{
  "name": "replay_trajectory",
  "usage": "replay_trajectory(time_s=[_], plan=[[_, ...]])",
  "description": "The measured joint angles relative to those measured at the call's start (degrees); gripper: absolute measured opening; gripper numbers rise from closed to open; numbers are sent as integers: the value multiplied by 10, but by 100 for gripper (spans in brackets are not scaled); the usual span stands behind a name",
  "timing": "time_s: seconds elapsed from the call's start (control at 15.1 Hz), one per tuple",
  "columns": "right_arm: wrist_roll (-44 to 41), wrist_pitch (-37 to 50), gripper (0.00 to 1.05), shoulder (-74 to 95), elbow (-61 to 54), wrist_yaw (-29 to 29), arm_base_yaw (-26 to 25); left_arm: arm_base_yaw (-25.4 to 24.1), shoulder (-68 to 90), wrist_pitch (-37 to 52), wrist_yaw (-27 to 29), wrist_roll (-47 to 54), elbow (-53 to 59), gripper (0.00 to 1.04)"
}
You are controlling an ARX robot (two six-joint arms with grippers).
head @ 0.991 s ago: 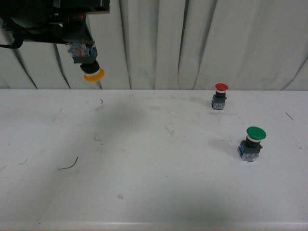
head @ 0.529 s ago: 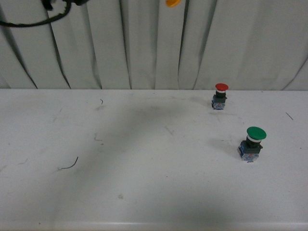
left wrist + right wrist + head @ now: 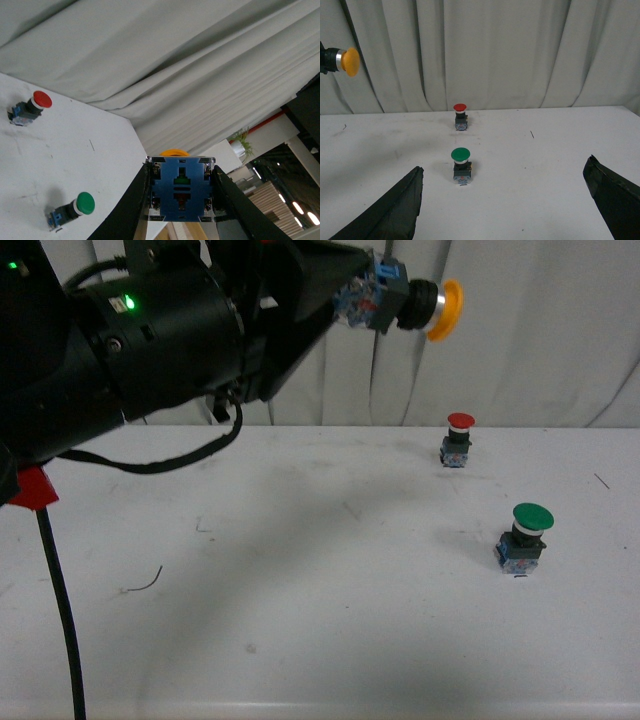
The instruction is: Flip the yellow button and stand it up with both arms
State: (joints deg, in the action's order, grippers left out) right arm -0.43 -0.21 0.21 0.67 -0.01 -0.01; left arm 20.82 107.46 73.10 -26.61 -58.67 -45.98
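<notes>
Yellow button [image 3: 181,192]: from the left wrist, blue base hides all but a sliver of cap; from the right wrist, base cut by the frame edge.
Left arm [image 3: 150,350]: cropped at front view's left and top.
Right pincer [image 3: 505,164]: only two finger ends show.

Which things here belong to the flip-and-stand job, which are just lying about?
In use: yellow button, held aloft by the left end effector; right end effector, open and empty.
Idle: red button, green button, both upright on the table.
</notes>
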Motion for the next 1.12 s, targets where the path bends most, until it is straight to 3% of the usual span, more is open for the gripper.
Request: replay_trajectory(time_s=[0.53,0.66,0.73,0.92,0.99,1.12], plan=[[1,2,98,0,0,-2,0,5,2,4,-4,-24,-16,30],[31,209,98,77,-2,-130,-73,8,1,4,-3,-24,-17,30],[41,308,98,184,-1,-129,-66,10,1,4,-2,-23,-17,30],[62,547,98,494,77,-36,0,16,0,4,4,-21,-19,30],[69,573,98,589,151,-10,20,20,0,5,4,-15,-19,30],[82,514,98,749,278,41,48,21,-1,4,4,-12,-19,30]])
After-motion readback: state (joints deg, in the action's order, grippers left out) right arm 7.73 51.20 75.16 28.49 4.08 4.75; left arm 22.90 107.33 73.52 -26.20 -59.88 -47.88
